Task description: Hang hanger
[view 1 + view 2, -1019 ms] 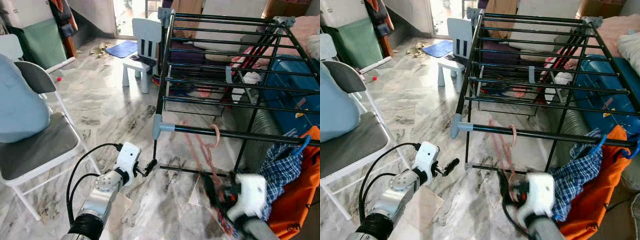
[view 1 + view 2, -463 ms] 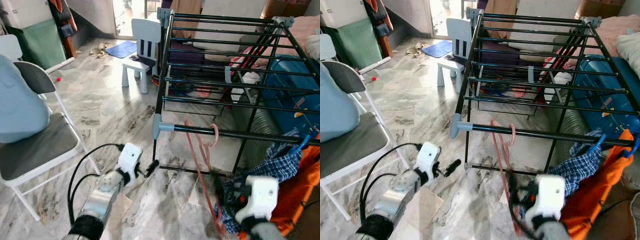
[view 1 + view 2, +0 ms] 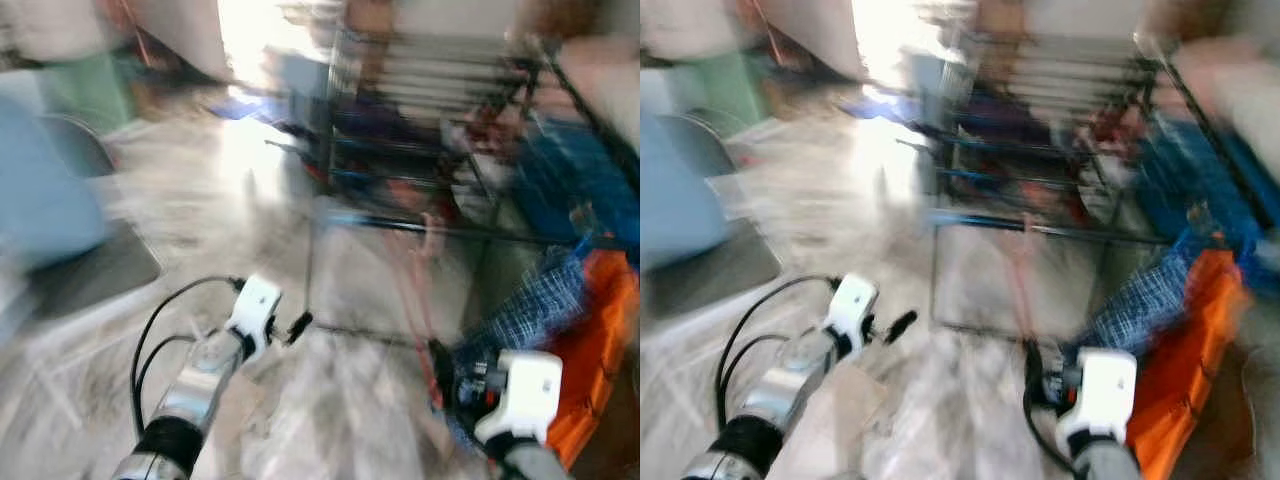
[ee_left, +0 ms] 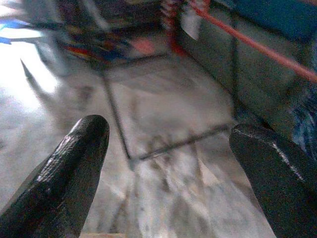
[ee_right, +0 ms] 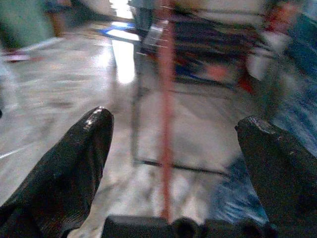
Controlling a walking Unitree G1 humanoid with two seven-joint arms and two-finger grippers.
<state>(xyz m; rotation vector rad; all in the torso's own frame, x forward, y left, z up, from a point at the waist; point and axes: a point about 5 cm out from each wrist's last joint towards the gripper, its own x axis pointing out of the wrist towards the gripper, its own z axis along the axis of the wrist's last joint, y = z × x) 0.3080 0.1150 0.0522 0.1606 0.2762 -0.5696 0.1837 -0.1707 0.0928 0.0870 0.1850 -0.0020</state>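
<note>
The head views are blurred by motion. A thin pink hanger (image 3: 413, 275) hangs by its hook from the front rail of the black drying rack (image 3: 395, 222) and reaches down toward the floor. My right gripper (image 3: 440, 372) is low beside the hanger's lower end. It is open, and the pink hanger (image 5: 166, 124) hangs just beyond its two spread fingers (image 5: 74, 163) without touching either. My left gripper (image 3: 300, 325) is held out low over the marble floor, left of the rack's leg. It is open with nothing between its fingertips (image 4: 74, 158).
A folding chair (image 3: 90, 270) with a blue cushion stands at the left. An orange cloth (image 3: 600, 330) and a blue checked shirt (image 3: 530, 310) hang on the rack at the right, close to my right arm. Marble floor (image 3: 330, 420) lies between the arms.
The whole picture has shifted and smeared, so the camera has moved. The hanger still hangs from the front rail. Both arms keep roughly the same low pose.
</note>
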